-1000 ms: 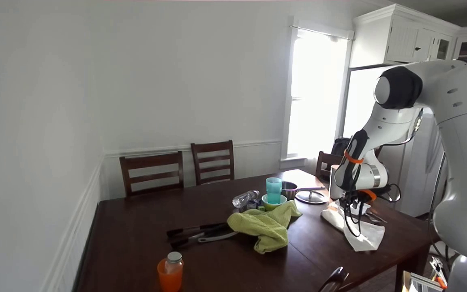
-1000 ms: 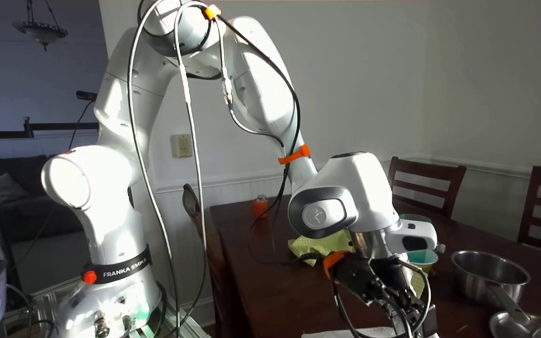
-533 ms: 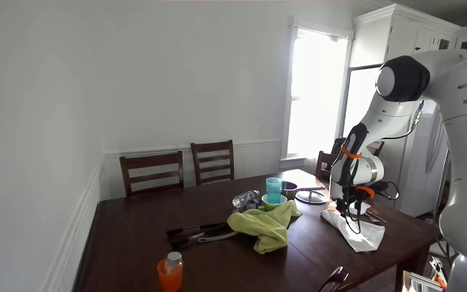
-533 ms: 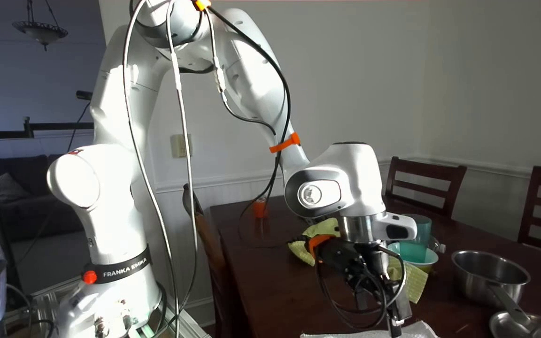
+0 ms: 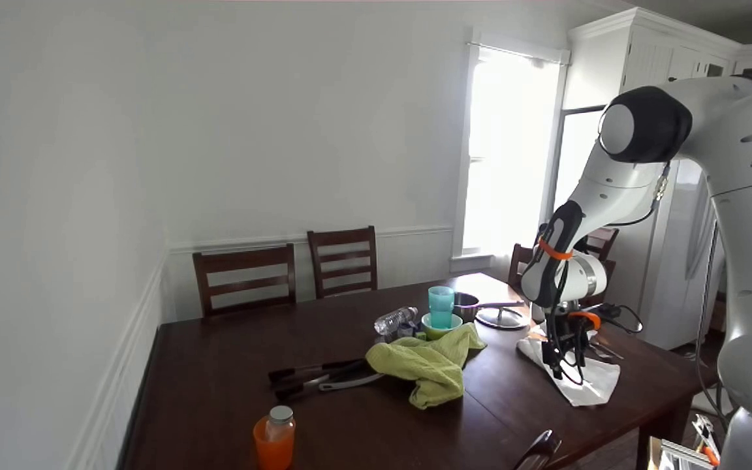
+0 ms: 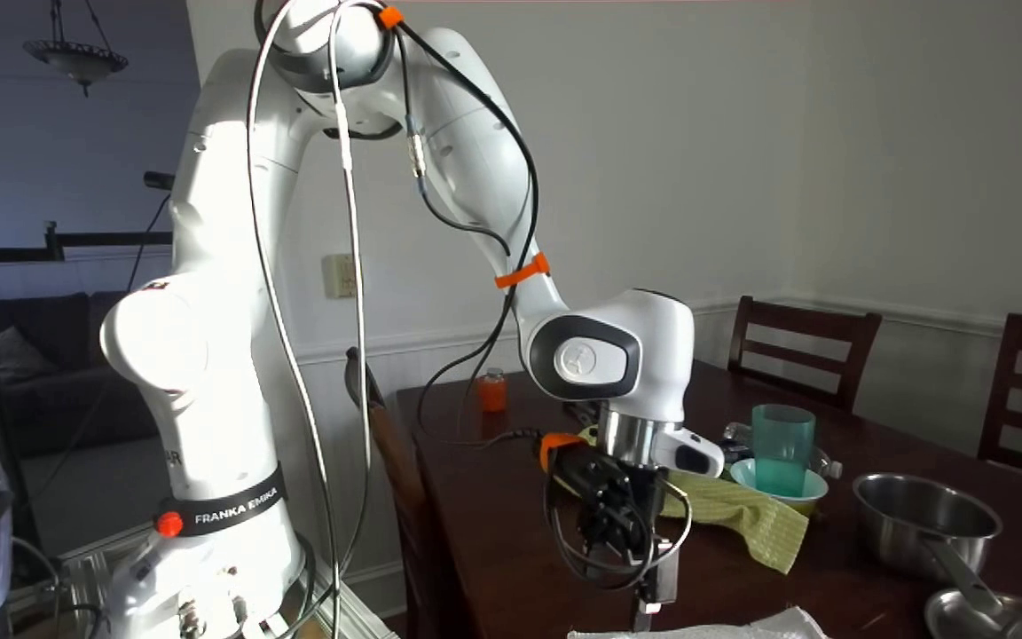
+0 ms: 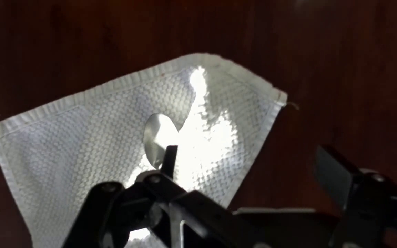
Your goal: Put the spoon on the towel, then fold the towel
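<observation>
Gripper (image 7: pixel 246 150) spread wide; we suspect lifting the towel (image 7: pixel 112 134) too steeply could slide the spoon (image 7: pixel 153 136) off.

"What's on the brown table (image 7: pixel 339 69)?"

"A white towel (image 7: pixel 112 131). It has a thick edge, and a loose thread (image 7: pixel 293 105) pokes out at one corner."

"What's that shiny thing?"

"The round end of a spoon (image 7: pixel 153 139). It lies on the towel, and bright light (image 7: pixel 202 144) falls on part of it."

"Where's the rest?"

"The black gripper (image 7: pixel 248 154) hides it. Its two fingers (image 7: pixel 169 161) are wide apart."

"Do they touch the spoon?"

"One is in front of the spoon's low end. I can't tell if it touches. The other is out past the towel, over the table."

"And that dark shape (image 7: pixel 277 225) at the bottom?"

"Too dark to tell."
</observation>
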Tool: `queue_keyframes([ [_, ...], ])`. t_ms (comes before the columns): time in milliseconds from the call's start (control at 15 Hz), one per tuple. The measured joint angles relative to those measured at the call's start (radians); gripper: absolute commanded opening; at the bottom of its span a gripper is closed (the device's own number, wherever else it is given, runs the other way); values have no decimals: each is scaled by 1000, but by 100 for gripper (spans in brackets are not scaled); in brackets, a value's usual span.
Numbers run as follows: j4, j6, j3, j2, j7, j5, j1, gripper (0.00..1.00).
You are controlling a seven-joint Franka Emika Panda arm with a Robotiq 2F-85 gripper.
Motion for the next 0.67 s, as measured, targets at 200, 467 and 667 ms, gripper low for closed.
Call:
queue_keyframes([
  [200,-21,-49,2,4,2,4,9,98],
  [467,-38,-53,4,21,-3,49,-1,74],
  [667,-42,-45,15,39,-6,90,-12,51],
])
